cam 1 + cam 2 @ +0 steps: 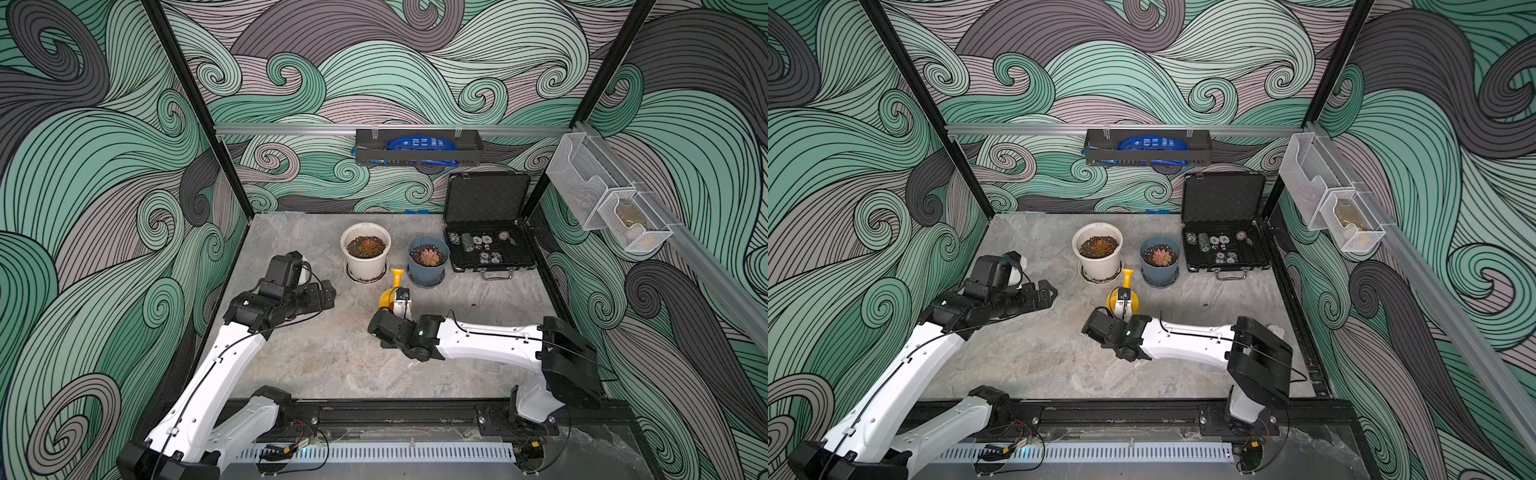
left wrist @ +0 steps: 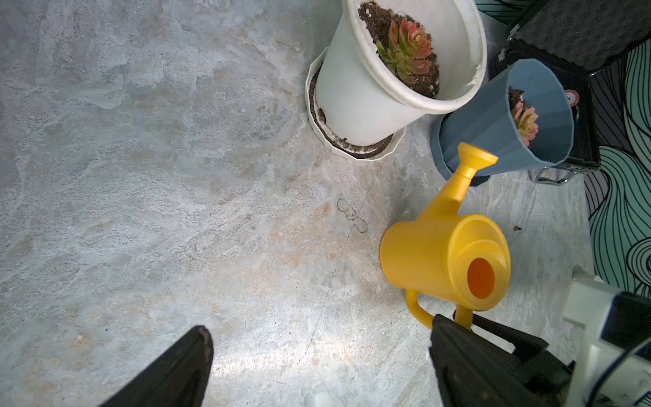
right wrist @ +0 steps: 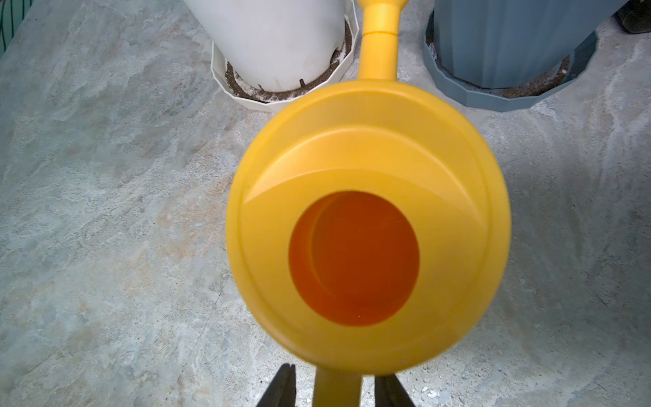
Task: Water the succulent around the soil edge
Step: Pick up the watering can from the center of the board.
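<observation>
Grey marbled tabletop is filling the floor of the cell, and swirling green-and-grey wave walls are closing it in on three sides. I am watching the yellow watering can standing upright near the table's middle. Its spout is pointing toward twelve o'clock, into the gap between two pots. At eleven o'clock from the can, a white pot is sitting in its saucer and holding a reddish-green succulent in dark soil. At one o'clock from the can, a blue pot is holding a pink succulent.

My right gripper is reaching in from six o'clock and straddling the can's handle. In the right wrist view its two fingers are standing on either side of the handle with a thin strip of table showing on each side, so they are not pinching it. The can's fill hole is facing upward.

My left gripper is hovering at nine o'clock from the can, fingers spread wide over bare table, near the can but not touching it. An open black case of poker chips is lying at two o'clock, just beside the blue pot. A black wall basket is hanging on the back wall at twelve o'clock, holding a blue packet.
</observation>
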`<state>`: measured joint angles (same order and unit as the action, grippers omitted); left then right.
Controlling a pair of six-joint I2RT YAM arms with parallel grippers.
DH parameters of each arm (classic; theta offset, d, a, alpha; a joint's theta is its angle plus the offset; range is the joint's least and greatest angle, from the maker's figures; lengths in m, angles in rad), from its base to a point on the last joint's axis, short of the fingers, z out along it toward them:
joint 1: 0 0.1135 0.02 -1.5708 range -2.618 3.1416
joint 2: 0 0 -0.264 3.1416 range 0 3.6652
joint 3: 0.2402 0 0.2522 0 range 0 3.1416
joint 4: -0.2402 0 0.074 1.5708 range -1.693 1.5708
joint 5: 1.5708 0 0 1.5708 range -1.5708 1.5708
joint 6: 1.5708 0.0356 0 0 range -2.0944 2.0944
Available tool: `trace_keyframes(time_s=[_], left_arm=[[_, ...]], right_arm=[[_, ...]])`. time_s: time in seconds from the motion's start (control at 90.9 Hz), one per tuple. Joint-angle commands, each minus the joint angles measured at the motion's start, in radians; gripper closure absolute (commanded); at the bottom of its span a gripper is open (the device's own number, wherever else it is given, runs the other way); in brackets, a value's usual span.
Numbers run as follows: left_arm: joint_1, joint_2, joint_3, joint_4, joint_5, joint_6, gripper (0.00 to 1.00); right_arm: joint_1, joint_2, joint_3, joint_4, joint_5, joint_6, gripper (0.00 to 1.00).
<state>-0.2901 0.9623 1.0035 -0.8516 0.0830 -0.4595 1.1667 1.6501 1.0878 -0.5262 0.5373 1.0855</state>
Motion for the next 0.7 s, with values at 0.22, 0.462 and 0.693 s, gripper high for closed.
trace_keyframes(time_s=[0.22,0.462,0.693], left_arm=[[0.006,-0.021,-0.001,0.006,0.011,0.002,0.01],[0.005,-0.028,-0.002,0.007,0.011,0.002,0.01],[0.005,-0.041,-0.004,0.009,0.015,0.0,0.01]], right_arm=[[-0.003,0.025,0.02,-0.033,0.038,0.006,0.78],[-0.011,0.001,0.014,-0.028,0.028,-0.006,0.94],[-0.025,-0.066,0.03,-0.042,-0.001,-0.108,1.0]])
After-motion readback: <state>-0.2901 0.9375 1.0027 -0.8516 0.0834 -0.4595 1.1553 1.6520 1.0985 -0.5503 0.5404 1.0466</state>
